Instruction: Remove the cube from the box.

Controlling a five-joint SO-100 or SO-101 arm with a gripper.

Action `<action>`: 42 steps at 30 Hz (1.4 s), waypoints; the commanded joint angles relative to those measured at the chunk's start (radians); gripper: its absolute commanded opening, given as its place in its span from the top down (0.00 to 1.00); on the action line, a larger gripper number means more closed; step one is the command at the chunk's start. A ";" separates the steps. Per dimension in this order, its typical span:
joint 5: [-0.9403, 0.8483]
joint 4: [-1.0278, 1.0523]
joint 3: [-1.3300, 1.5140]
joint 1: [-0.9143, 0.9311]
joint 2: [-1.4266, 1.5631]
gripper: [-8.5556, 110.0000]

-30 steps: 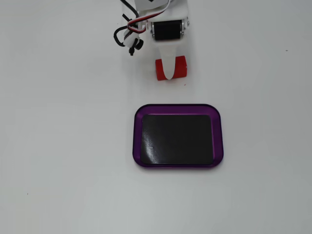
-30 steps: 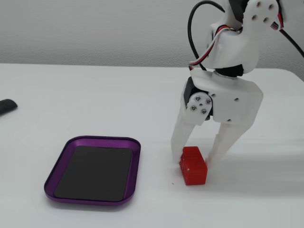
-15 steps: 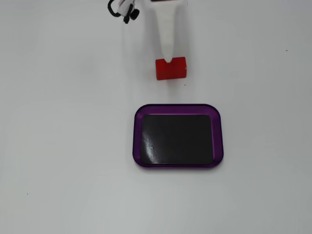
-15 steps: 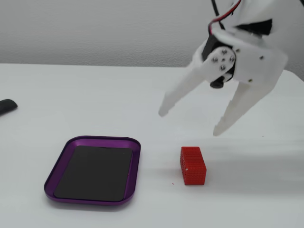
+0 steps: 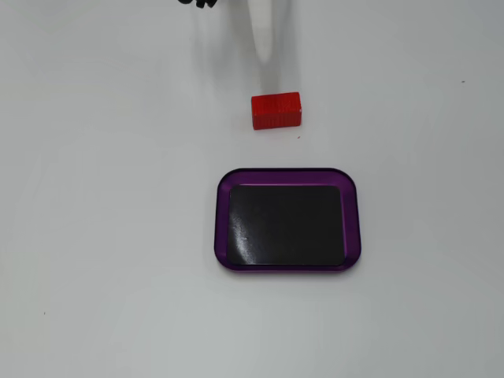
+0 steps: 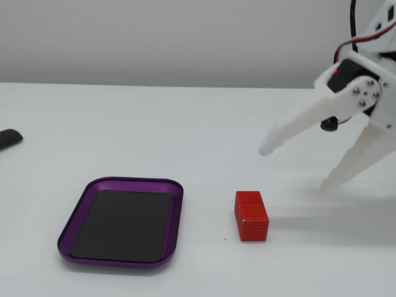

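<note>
The red cube (image 5: 276, 110) (image 6: 251, 215) lies on the white table outside the box, a short way from its rim. The box (image 5: 223, 228) (image 6: 176, 218), a purple-rimmed tray with a black bottom, is empty. My white gripper (image 6: 296, 167) is open and holds nothing; it hangs above the table to the right of the cube in the side fixed view. In the top-down fixed view only one white finger (image 5: 262, 31) shows, at the top edge beyond the cube.
A dark object (image 6: 8, 138) lies at the left edge of the table in the side fixed view. A tiny red speck (image 5: 298, 136) sits beside the cube. A pale wall runs behind the table.
The gripper, open around the cube one second ago, has lifted and drawn back away from it. The cube stays where it lay on the table beside the box.
</note>
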 commanded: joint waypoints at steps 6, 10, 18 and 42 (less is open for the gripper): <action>0.002 0.021 0.256 0.005 0.407 0.68; 0.003 0.067 0.365 0.003 0.538 0.68; 0.012 0.097 0.364 0.003 0.500 0.76; 0.003 0.091 0.365 0.003 0.500 0.93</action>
